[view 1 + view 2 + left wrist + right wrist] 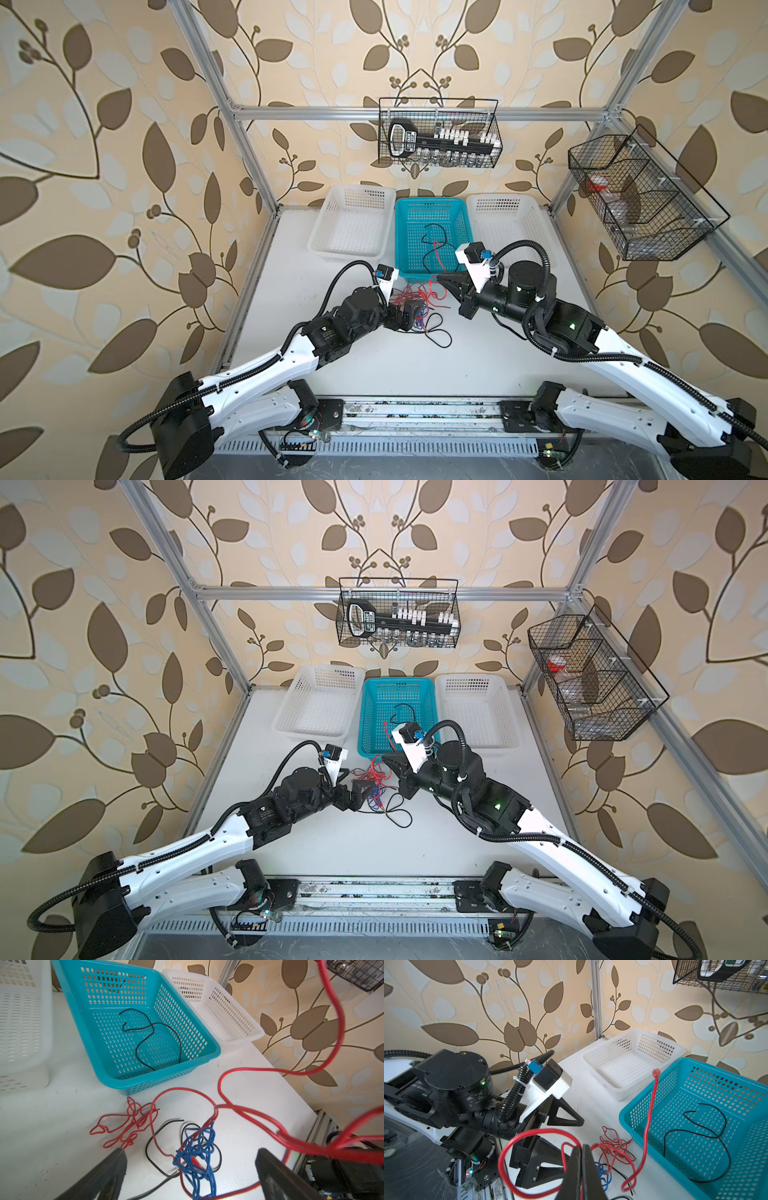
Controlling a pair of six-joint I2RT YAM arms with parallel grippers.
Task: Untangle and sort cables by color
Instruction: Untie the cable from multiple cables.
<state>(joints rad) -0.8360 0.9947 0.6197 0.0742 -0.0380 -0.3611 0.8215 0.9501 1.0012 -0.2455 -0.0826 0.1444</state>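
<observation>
While my right gripper [581, 1148] is clamped tight on a red cable [649, 1113], the left gripper [190, 1153] gapes wide, holding nothing.
I judge the raised red cable is meant to pull free of the blue knot [204, 1176] on the table [52, 1126]. The basket [166, 1079] rim crowds ahead, but there is room nearer me.

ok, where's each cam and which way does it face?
Top views: high at the front, looking down and back; left arm, right arm, teal basket, cable tangle.
Left wrist: on left arm, facing the teal basket; open fingers frame the tangle.
Right wrist: on right arm, facing the left arm; shut fingers pinch a red cable.
Shared: all show the black cable in the teal basket.
</observation>
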